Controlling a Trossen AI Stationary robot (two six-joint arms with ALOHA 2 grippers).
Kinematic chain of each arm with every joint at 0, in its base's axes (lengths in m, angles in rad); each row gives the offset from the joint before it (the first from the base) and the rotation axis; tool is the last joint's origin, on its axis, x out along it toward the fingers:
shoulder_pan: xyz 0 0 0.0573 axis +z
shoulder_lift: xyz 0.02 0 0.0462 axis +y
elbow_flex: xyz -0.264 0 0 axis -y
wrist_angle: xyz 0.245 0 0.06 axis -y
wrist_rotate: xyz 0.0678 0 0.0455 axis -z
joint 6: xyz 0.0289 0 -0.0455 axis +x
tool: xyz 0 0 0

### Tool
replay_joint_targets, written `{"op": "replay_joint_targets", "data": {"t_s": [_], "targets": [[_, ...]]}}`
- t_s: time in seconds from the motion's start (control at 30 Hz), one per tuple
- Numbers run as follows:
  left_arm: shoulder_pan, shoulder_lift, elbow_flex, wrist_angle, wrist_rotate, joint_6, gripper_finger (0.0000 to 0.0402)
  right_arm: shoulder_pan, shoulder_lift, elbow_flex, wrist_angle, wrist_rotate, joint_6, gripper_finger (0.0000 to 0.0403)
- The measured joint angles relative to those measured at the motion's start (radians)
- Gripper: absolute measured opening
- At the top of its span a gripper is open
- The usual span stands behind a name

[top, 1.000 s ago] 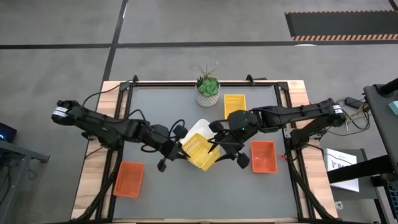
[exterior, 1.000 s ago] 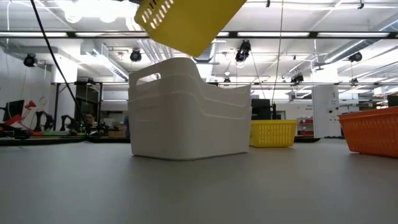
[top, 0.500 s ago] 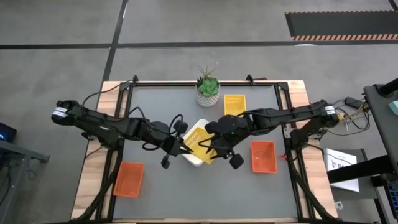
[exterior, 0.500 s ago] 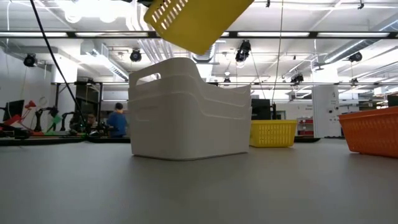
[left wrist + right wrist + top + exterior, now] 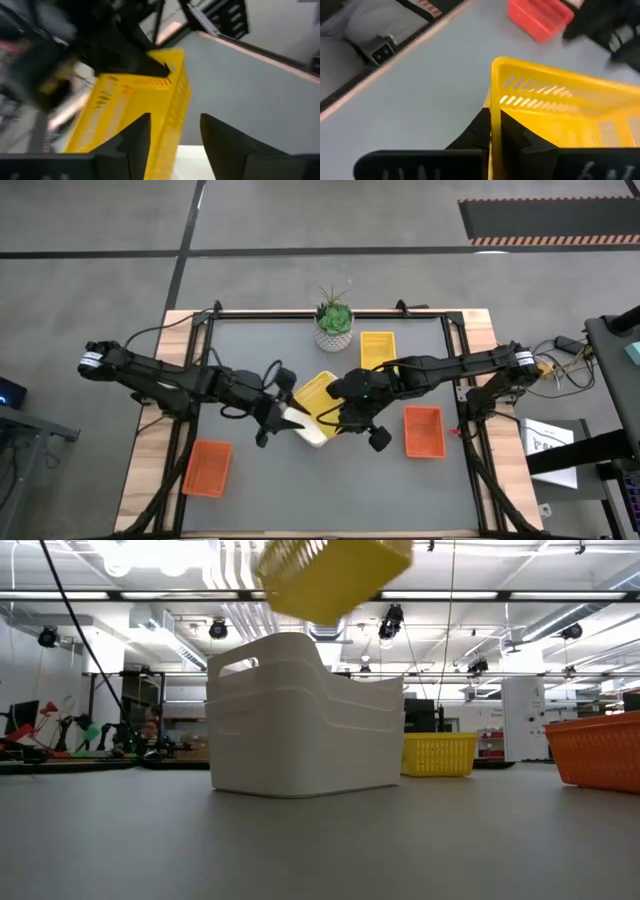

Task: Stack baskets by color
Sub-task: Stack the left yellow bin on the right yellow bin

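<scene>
- One yellow basket [image 5: 318, 398] raised in the air, tilted, directly above the white basket stack [image 5: 306, 423] at the middle of the table [image 5: 250, 490]; in the low view, hanging clear over the white stack's top edge.
- Clamped at one short rim by the right gripper [image 5: 494, 131], fingers pinched tight on either side of the yellow wall.
- Faced from the other side by the left gripper [image 5: 175, 136], fingers spread apart with the yellow basket's corner just beyond them, no contact visible.
- Below, the white stack standing upright on the grey tabletop, layered rims visible in the low view.
- Further out, a second yellow basket [image 5: 377, 347] resting near the table's back edge, just beside a small potted green plant [image 5: 334, 320].
- Two orange baskets well apart: one [image 5: 422, 431] on the right side, one [image 5: 209, 468] at the front left corner.
</scene>
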Motion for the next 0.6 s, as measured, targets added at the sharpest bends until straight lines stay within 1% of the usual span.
{"op": "replay_joint_targets", "data": {"t_s": [0.17, 0.23, 0.3, 0.43, 0.5, 0.6], "targets": [[0.0, -0.086, -0.008, -0.006, -0.117, 0.038, 0.0174, -0.022, -0.032, 0.0, -0.113, 0.115, 0.07, 0.0008], [0.0, -0.126, -0.017, 0.008, -0.143, 0.037, 0.0175, -0.033, -0.045, -0.003, -0.17, 0.144, 0.115, 0.0008], [-0.001, -0.167, -0.044, 0.012, -0.147, 0.029, 0.0175, -0.037, -0.065, -0.019, -0.211, 0.182, 0.172, 0.0008], [-0.003, -0.228, -0.133, 0.143, -0.146, -0.04, 0.0175, -0.037, -0.14, -0.1, -0.231, 0.262, 0.274, 0.0008], [-0.003, -0.246, -0.184, 0.239, -0.146, -0.047, 0.0176, -0.037, -0.189, -0.162, -0.222, 0.299, 0.332, 0.0008], [-0.003, -0.268, -0.253, 0.341, -0.147, -0.043, 0.0176, -0.042, -0.27, -0.273, -0.171, 0.374, 0.419, 0.0008]]}}
